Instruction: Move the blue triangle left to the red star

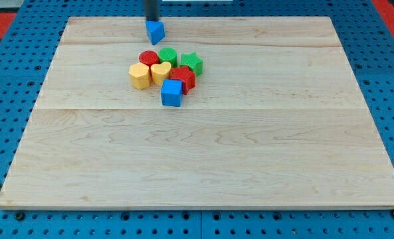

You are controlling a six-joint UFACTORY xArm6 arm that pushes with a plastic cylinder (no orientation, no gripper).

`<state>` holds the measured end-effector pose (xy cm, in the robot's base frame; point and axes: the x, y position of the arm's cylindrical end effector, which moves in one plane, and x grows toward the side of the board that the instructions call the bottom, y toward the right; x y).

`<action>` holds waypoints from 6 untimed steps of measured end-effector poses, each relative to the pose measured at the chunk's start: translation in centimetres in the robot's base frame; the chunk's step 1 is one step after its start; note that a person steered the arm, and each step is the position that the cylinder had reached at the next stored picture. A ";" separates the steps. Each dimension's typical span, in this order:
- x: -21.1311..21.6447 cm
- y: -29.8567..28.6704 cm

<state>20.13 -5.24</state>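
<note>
The blue triangle [155, 31] sits near the view's top edge of the wooden board, left of centre. My tip [151, 21] touches or nearly touches it from just above. The red star [183, 78] lies lower down in a tight cluster of blocks, below and to the right of the triangle, about 70 pixels away. The rod comes down from the view's top edge.
The cluster holds a red round block [149, 58], a green round block [168, 56], a green star [191, 63], a yellow hexagon [139, 76], a yellow heart [160, 72] and a blue cube [172, 93]. The wooden board [203, 159] rests on a blue pegboard.
</note>
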 end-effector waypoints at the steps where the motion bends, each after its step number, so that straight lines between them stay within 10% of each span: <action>1: 2.8 1.9; 4: -0.6 -5.0; 6: 7.5 -7.3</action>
